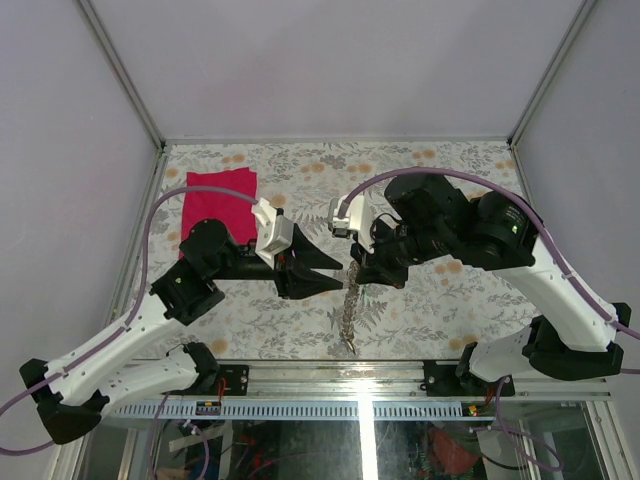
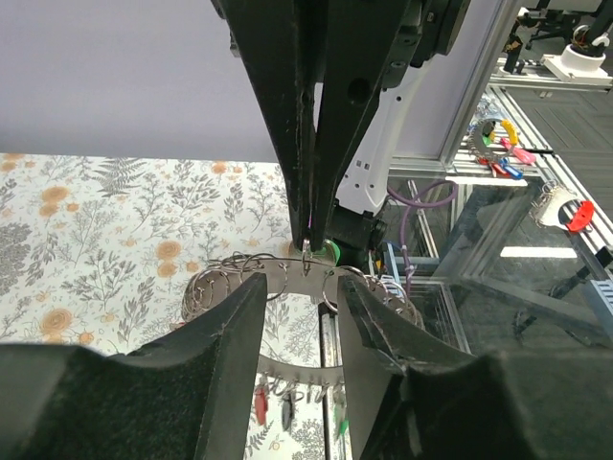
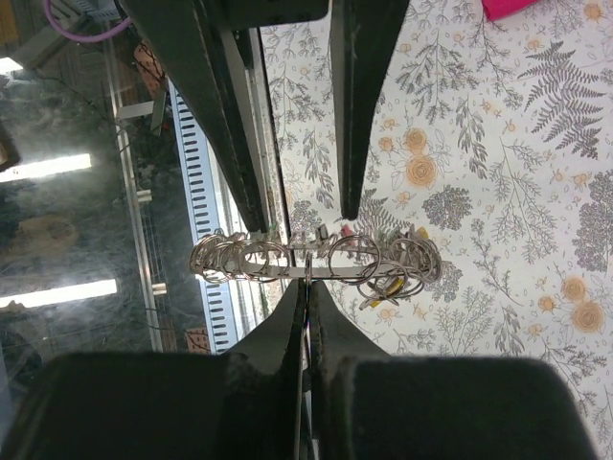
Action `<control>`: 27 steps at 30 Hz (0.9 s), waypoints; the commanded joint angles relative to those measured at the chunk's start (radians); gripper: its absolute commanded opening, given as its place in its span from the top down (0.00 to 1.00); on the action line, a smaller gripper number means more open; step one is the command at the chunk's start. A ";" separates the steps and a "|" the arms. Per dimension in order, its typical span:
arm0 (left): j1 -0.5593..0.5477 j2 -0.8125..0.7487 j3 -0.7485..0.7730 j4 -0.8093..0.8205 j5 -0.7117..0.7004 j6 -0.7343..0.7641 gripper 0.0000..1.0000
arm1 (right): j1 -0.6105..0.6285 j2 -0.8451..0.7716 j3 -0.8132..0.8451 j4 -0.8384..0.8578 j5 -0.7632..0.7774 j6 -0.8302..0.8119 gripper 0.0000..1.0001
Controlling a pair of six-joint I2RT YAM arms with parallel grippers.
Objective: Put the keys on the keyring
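Note:
The keyring [image 1: 350,308] hangs on edge between the two arms, above the flowered table. In the right wrist view my right gripper [image 3: 307,284] is shut on a small wire loop threaded through the keyring [image 3: 278,272] rim, and the ring hangs from it. A yellow-headed key [image 3: 388,293] dangles among the loops. In the left wrist view my left gripper [image 2: 300,289] is open, its fingers [image 2: 230,321] on either side of the keyring's [image 2: 283,280] upper band without pinching it. Red [image 2: 261,402] and green [image 2: 342,424] keys hang from the lower band. From above, the left gripper [image 1: 337,276] faces the right gripper [image 1: 357,270].
A pink cloth [image 1: 218,203] lies at the back left of the table. The metal rail [image 1: 360,372] of the table's near edge runs just below the hanging ring. Grey enclosure walls stand at both sides and the back.

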 commanded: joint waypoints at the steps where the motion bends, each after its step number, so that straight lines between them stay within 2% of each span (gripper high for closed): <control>1: -0.004 0.017 0.010 0.013 0.039 0.024 0.63 | 0.004 0.002 0.049 0.030 -0.039 -0.014 1.00; 15: -0.021 0.059 0.032 0.014 0.041 0.042 0.64 | 0.005 0.014 0.024 0.073 -0.065 -0.017 1.00; 27: -0.029 0.067 0.037 0.014 0.040 0.048 0.86 | 0.004 0.015 0.008 0.091 -0.076 -0.014 1.00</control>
